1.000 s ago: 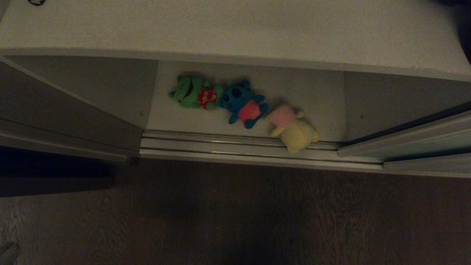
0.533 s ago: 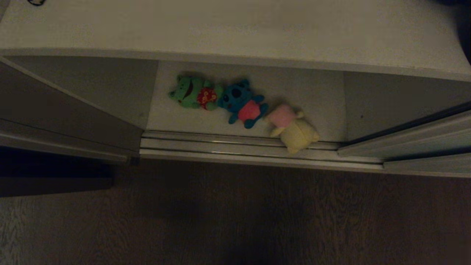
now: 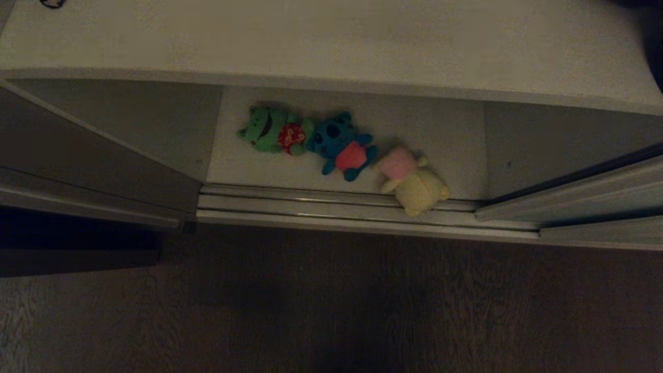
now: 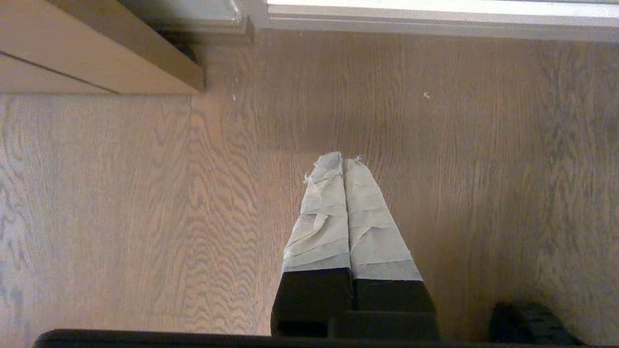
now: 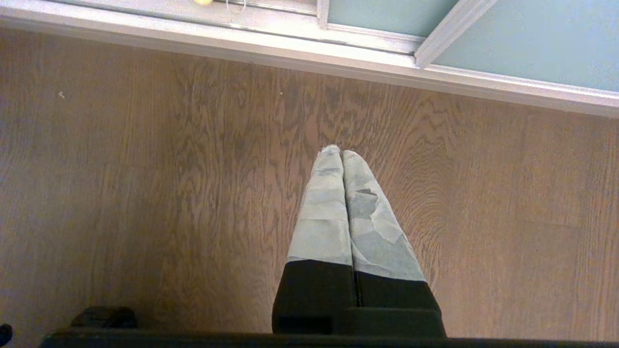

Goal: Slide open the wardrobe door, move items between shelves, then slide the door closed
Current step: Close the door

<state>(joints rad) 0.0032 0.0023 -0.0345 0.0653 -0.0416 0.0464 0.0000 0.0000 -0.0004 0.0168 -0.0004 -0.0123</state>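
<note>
Three items lie in a row on the lower shelf (image 3: 440, 129) of the open wardrobe: a green plush toy (image 3: 269, 130), a blue one with a pink belly (image 3: 339, 146) and a cream-yellow one with pink (image 3: 414, 182), whose lower end rests on the floor track. An upper shelf (image 3: 311, 36) runs across above them. The sliding wardrobe door (image 3: 580, 199) stands at the right, its grey-green panel (image 5: 532, 48) also in the right wrist view. My left gripper (image 4: 343, 158) and right gripper (image 5: 340, 151) are both shut and empty over the wood floor, outside the head view.
A ribbed metal floor track (image 3: 321, 206) runs along the wardrobe's front. Wood floor (image 3: 331, 311) spreads before it. Dark brown wooden trim (image 3: 77, 259) juts out at the left, also seen as a brown trim board (image 4: 121, 53) in the left wrist view.
A pale gripper tip that showed at the head view's bottom-left corner a second ago has gone out of that view. The toys and door have not moved.
</note>
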